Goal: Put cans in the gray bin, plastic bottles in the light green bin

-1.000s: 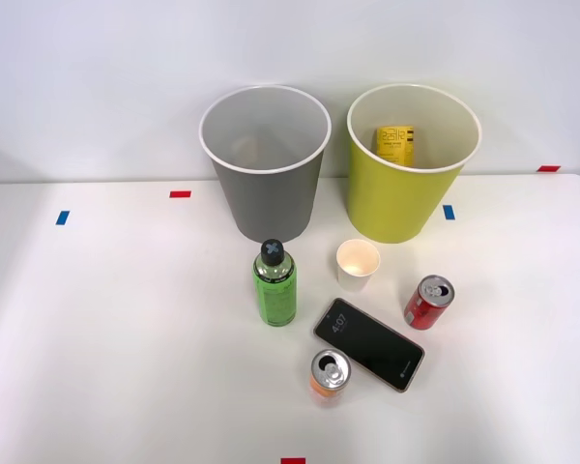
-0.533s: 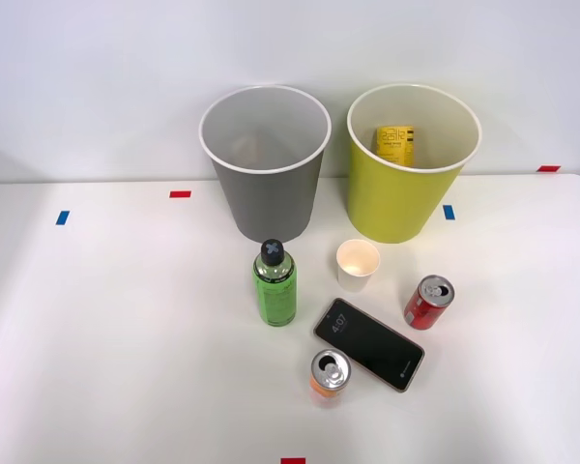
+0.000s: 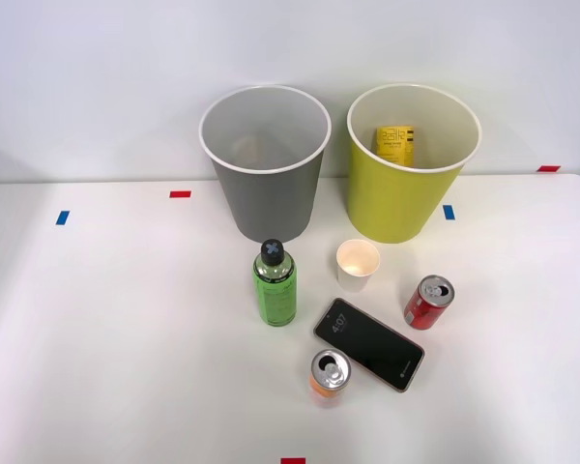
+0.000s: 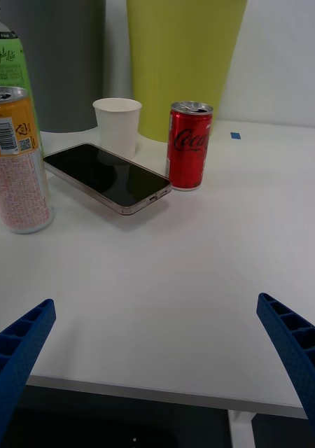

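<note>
White tabletop (image 3: 126,338), right gripper (image 4: 157,364) at near edge, blue ribbed fingers (image 4: 17,350) wide apart, empty. Orange slim can (image 3: 329,373) nearest, close to black smartphone (image 3: 369,343); red slim can (image 3: 428,302), green-liquid clear bottle (image 3: 275,283), white paper cup (image 3: 357,264) beyond. Gray round bin (image 3: 266,164), yellow-green round bin (image 3: 411,162) farthest.

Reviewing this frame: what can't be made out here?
- Yellow item inside the light green bin, front view: lower part hidden by the rim, print too small.
- Green bottle, right wrist view: cut off by the picture edge.
- Gray bin floor, front view: hidden by its wall.
</note>
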Robot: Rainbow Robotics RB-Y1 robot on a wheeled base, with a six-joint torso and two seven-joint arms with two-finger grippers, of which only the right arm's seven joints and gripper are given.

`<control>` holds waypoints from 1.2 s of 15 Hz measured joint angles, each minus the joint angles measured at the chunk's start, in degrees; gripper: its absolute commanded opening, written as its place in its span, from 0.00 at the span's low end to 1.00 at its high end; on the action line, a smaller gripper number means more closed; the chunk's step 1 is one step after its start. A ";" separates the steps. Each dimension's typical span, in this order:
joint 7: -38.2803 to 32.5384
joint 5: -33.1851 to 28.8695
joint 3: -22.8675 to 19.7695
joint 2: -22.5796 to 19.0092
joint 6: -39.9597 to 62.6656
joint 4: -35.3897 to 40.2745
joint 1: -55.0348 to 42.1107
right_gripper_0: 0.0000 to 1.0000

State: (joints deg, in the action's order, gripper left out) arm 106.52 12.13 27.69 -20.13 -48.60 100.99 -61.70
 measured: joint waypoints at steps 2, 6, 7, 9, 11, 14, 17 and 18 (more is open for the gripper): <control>0.09 0.12 -0.48 0.40 0.57 -1.23 1.22 1.00; 0.06 3.88 -1.18 0.39 -0.55 -1.40 4.63 1.00; 0.09 5.38 -1.18 0.35 -0.56 -1.42 6.17 1.00; -0.08 7.86 -0.99 0.29 -0.42 -1.40 9.07 1.00; 0.02 9.60 -0.90 0.21 0.49 -1.34 11.73 1.00; -0.50 10.21 -1.40 0.33 3.34 -1.38 15.91 1.00; -0.72 13.40 -2.13 0.28 7.59 -0.94 21.15 1.00; -0.67 13.92 -2.81 0.21 9.73 -0.17 22.43 1.00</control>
State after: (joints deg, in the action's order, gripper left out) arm 105.85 26.06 24.88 -19.92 -38.87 100.82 -39.27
